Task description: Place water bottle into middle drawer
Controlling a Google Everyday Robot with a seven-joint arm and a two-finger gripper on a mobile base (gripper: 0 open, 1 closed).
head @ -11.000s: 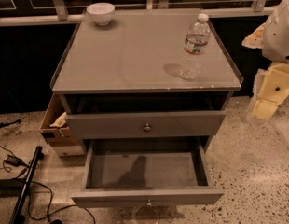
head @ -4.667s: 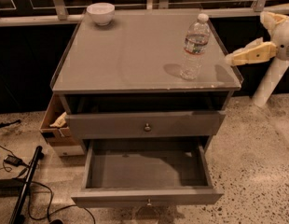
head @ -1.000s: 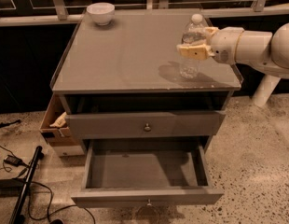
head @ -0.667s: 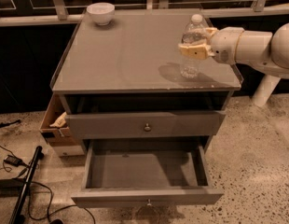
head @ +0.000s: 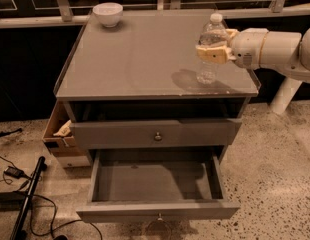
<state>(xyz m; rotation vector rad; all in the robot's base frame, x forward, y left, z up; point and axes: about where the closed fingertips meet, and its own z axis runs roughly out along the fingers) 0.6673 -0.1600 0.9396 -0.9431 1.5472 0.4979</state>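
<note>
One grasp to get right before anything moves. Water bottle [head: 213,33] stands upright on the desk [head: 135,54], right of frame, near the front-right corner. Base looks to be on the glass top, tho I can't rule out a slight lift. Gripper [head: 207,53] reaches in from the right edge, level w/ the label band. Jaws look closed around the bottle's middle, holding it side-on. Cap and neck show above them, clear lower body below.

Middle drawer [head: 155,183] is pulled out at bottom centre, floor bare, well below and left of the bottle. Upper drawer [head: 195,133] above it is pushed in.

How I'd run it: check the grip is firm first, since thin plastic prob squashes and could slip. Lift straight up, then carry out past the desk's front edge before dropping, else the base clips the lip. Keep it upright. Come down in front of the upper drawer's face, aiming mid-floor, away from the side walls. Go low before release so it doesn't topple. White bowl [head: 107,13], upper left, is far off, no issue.
</note>
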